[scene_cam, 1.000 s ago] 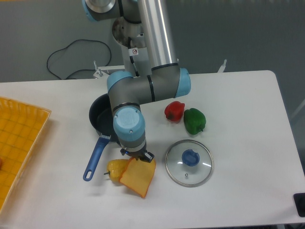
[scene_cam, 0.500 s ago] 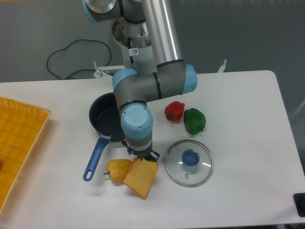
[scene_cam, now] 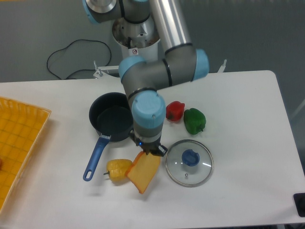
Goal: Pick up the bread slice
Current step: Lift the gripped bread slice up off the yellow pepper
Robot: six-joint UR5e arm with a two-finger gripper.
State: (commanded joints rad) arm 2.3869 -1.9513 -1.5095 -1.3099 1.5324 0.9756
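Bread slice (scene_cam: pixel 144 172) sits low in the frame's centre, tilted, between the yellow pepper (scene_cam: pixel 117 169) and the glass lid (scene_cam: pixel 189 162). The gripper (scene_cam: pixel 150 151) appears clamped on its upper edge. Lifting well probably calls for a straight rise, clear of pepper and lid.

Arm and slice shift right, toward the lid

The gripper (scene_cam: pixel 150 150) now sits further right than a second ago, nearer the glass lid (scene_cam: pixel 189 162); the bread slice (scene_cam: pixel 144 171) follows, tilting steeper; more of the pan (scene_cam: pixel 112 122) and yellow pepper (scene_cam: pixel 117 169) is uncovered.
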